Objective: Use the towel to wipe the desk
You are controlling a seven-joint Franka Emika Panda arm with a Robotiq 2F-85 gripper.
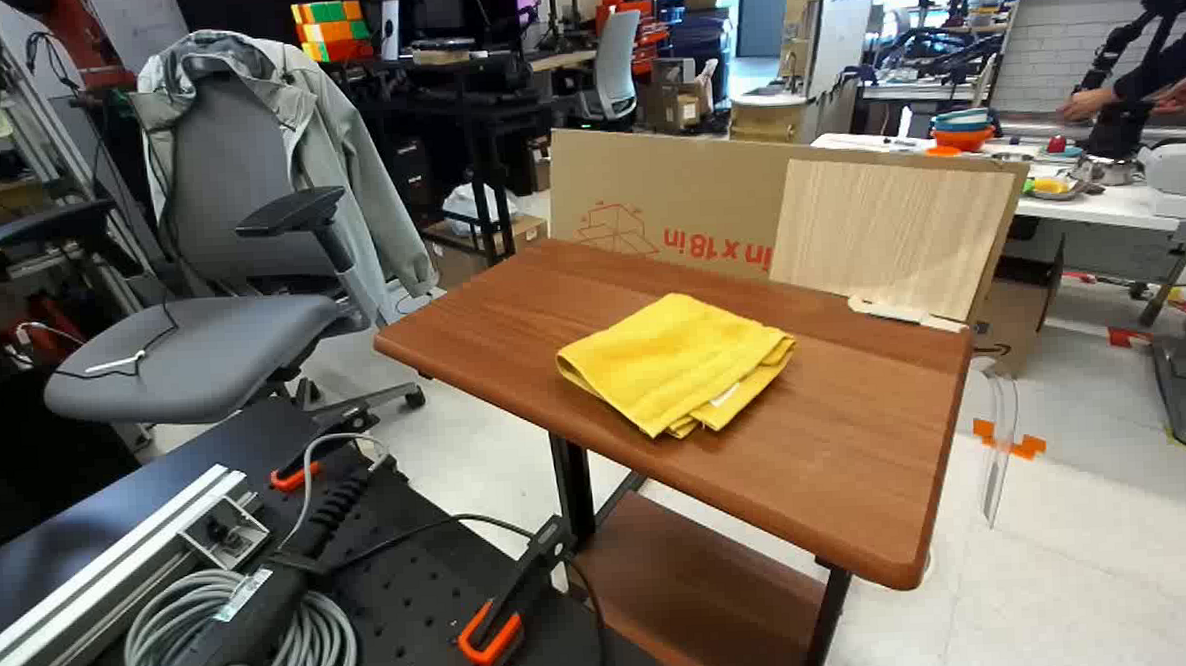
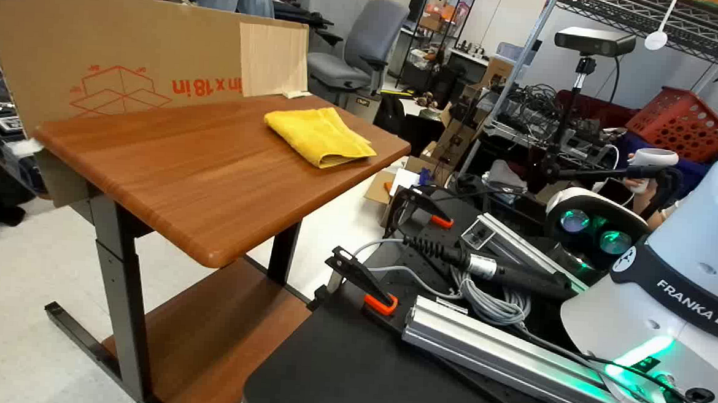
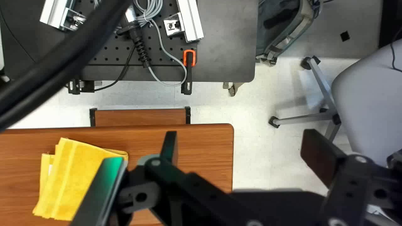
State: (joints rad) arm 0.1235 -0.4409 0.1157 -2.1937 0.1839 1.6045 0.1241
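On desk | towel | wrist view: left of wide-spread hand

Yellow towel, loosely folded, lying on reddish-brown desk

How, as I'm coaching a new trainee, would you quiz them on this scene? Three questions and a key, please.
1. Multiple choice: what color is the towel on the desk? a) blue b) yellow c) white
2. True or false: the tool is open and does not touch the towel.
3. Count: how many orange-and-black clamps show in each exterior view?

Key: 1: b. 2: true. 3: two.
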